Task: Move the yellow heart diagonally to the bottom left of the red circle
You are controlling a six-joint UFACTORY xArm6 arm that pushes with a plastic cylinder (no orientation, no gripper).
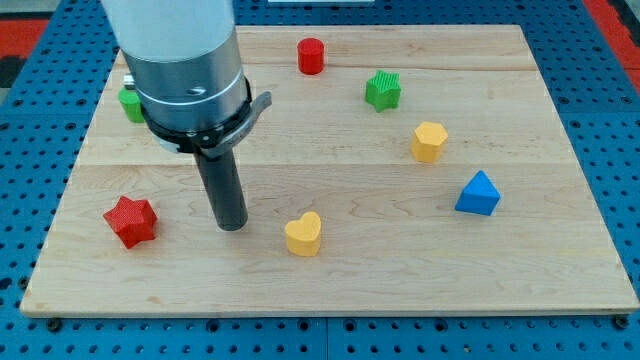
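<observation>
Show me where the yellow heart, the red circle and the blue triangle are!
Yellow heart block [303,235], camera view, on its top face.
Red circle block [311,55], camera view, on its round side.
Blue triangle block [478,194], camera view, on its front face.

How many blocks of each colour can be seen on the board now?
Red: 2, circle, star
Green: 2, star, one mostly hidden by the arm
Yellow: 2, heart, hexagon
Blue: 1, triangle
Total: 7

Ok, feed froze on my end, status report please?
My tip down, left of yellow heart, small gap. Red circle far up top. Path between them clear.
</observation>
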